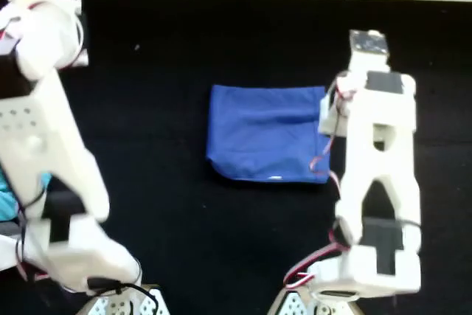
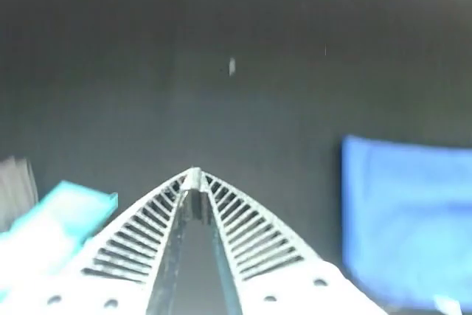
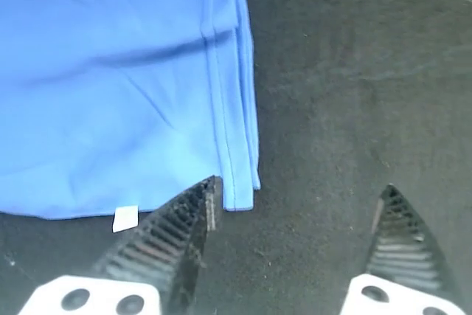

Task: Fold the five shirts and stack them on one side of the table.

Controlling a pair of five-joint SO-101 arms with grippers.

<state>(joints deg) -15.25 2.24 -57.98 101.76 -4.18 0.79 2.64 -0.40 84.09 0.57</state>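
High view: one folded blue shirt lies in the middle of the black desk. There are two white arms. The left arm stands at the desk's left edge and partly hides one teal item. The right arm is just beside the shirt's right edge.

Left wrist view: the left jaws are pressed together and hold nothing, above bare desk between the teal item and the shirt.

Right wrist view: the right jaws are spread wide and empty at the shirt's corner hem, near one small white tag.

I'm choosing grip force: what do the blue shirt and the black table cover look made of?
The blue shirt looks like thin matte fabric, likely cotton: stitched hems and soft creases show. The table cover looks like black, matte, felt-like cloth, judging by its faint fuzzy grain, though that is uncertain.
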